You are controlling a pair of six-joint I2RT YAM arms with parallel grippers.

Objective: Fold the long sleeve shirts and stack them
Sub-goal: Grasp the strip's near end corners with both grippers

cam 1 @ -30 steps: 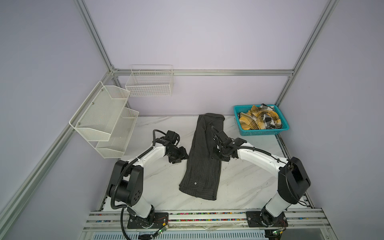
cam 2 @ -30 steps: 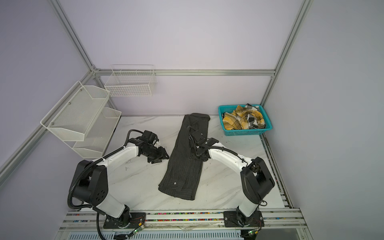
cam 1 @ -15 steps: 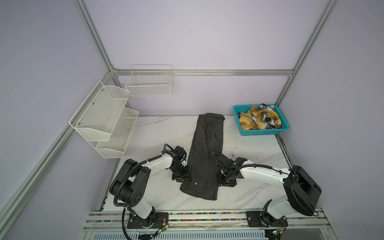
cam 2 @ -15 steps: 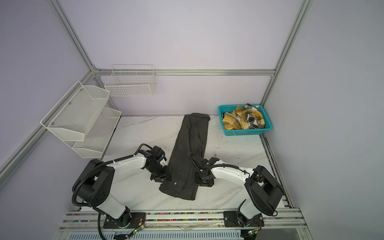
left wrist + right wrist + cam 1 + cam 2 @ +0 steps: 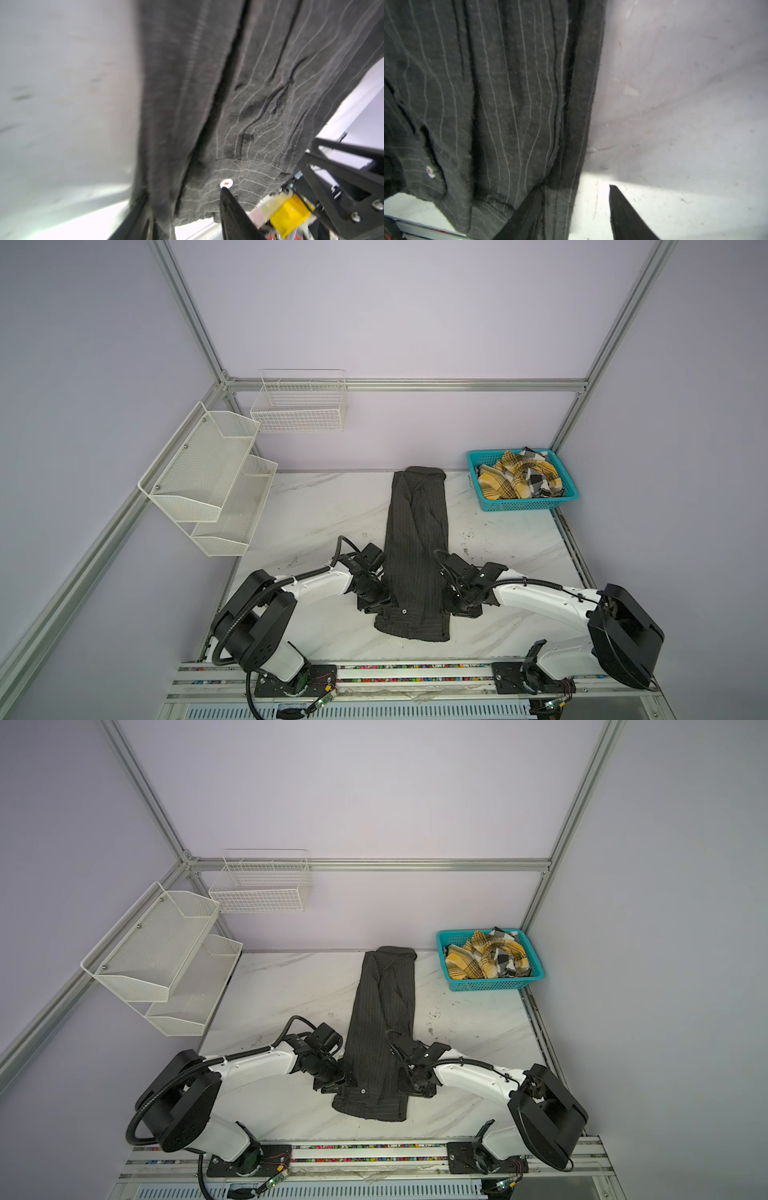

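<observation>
on your marble table (image 5: pixel 316 510), the left gripper (image 5: pixel 184 190) stands open astride the hem of the pinstripe shirt (image 5: pixel 417 556) (one finger blurred); the right gripper (image 5: pixel 575 187) gapes at its other edge.

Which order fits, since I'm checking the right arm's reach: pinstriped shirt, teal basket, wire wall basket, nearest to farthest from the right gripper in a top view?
1. pinstriped shirt: mid-table; the right gripper sits at its right edge, near the front.
2. teal basket: back right corner of the table.
3. wire wall basket: up on the back wall, at the left.
</observation>
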